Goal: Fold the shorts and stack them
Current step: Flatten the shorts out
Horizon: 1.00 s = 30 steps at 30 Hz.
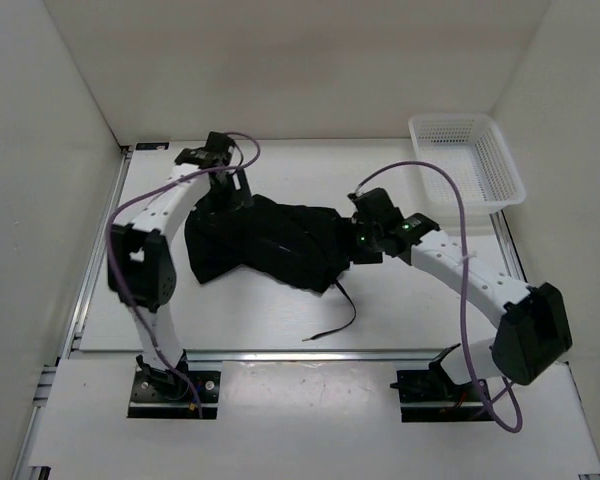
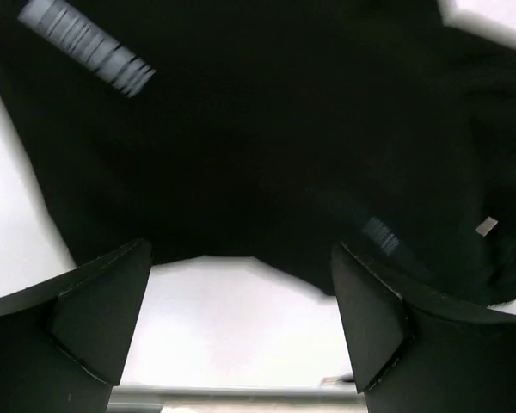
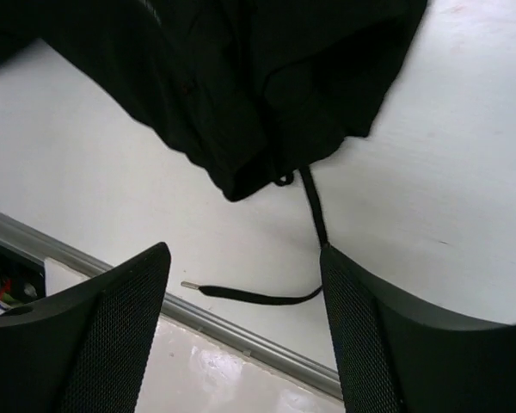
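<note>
Black shorts [image 1: 270, 245] lie bunched across the middle of a white table [image 1: 280, 330], one part angled toward the left and a thicker mass to the right. Layers overlap, but the edges look uneven, so the fold appears at best partly made. Squaring it up and stacking are judged not yet done.

A white basket [image 1: 480, 203] stands at the far right corner, well apart from the cloth.

The left arm arches up from its base and reaches over the far left end of the garment. The left gripper [image 2: 241, 249] points down at the hem, its fingers spread wide with nothing between them. The fabric edge lies just beyond the tips.

The right arm curves in from the right. The right gripper [image 3: 243, 254] hovers by the near right corner of the heap, also spread wide and empty.

A thin drawstring [image 3: 241, 295] trails out from the waist onto the bare table. It passes close by the right-hand finger in the wrist view before curling toward the near edge.
</note>
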Available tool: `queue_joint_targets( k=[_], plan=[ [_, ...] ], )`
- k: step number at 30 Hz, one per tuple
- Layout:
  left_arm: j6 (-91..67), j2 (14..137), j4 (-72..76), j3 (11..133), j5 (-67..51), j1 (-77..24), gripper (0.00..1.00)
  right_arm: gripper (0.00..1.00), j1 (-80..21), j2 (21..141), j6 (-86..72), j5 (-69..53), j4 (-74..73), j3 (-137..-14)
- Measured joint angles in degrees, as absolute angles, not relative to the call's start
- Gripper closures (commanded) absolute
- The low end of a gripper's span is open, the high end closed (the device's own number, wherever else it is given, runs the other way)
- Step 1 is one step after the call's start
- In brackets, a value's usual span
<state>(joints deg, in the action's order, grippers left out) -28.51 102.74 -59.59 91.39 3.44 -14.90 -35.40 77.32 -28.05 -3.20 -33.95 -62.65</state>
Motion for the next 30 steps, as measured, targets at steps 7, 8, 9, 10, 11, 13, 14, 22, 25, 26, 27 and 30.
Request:
queue_joint_targets(
  k=[7,8,9,10,11,13,14,22,25,26,27,30],
  plan=[
    [-29.6,123.6,-60.0,110.4,4.0,-18.6,0.04,0.31,-40.3,87.5,-28.6,-3.6,-30.7,-64.2],
    [-29.9,125.4,-60.4,111.5,4.0,-18.8,0.05,0.33,-40.5,89.3,-28.5,-3.4,-30.6,-65.4],
    [-30.0,126.9,-60.6,112.0,4.0,-18.8,0.12,0.35,-40.6,91.4,-28.5,-3.4,-29.8,-66.6],
    [-30.3,128.3,-61.0,112.2,4.0,-18.8,0.17,0.4,-40.7,93.6,-28.5,-3.4,-29.1,-67.7],
    [-30.6,129.2,-61.3,112.2,4.0,-18.8,0.22,0.44,-40.7,95.1,-28.5,-3.3,-28.5,-68.4],
    [-31.0,130.5,-61.9,112.2,3.9,-18.8,0.53,0.68,-40.8,98.1,-28.5,-3.3,-27.3,-69.5],
    [-31.4,130.7,-62.2,112.2,3.7,-18.8,0.64,0.76,-40.9,99.1,-28.5,-3.3,-26.9,-69.8],
    [-30.7,130.7,-64.9,116.1,3.6,-18.2,0.9,1.0,-40.9,103.9,-27.8,-3.0,-28.1,-79.1],
    [-30.1,130.7,-67.0,121.9,3.7,-17.6,0.9,1.0,-40.1,104.3,-26.8,-2.5,-30.1,-85.0],
    [-29.8,130.7,-67.7,124.0,3.6,-17.3,0.9,1.0,-39.4,104.7,-26.2,-2.2,-31.0,-87.9],
    [-29.5,130.7,-68.4,126.3,3.6,-16.9,0.9,1.0,-38.5,105.2,-25.8,-1.9,-31.8,-90.7],
    [-28.5,130.6,-70.8,135.0,3.1,-14.7,0.9,1.0,-33.9,108.1,-23.8,-1.3,-35.2,-104.6]
  ],
)
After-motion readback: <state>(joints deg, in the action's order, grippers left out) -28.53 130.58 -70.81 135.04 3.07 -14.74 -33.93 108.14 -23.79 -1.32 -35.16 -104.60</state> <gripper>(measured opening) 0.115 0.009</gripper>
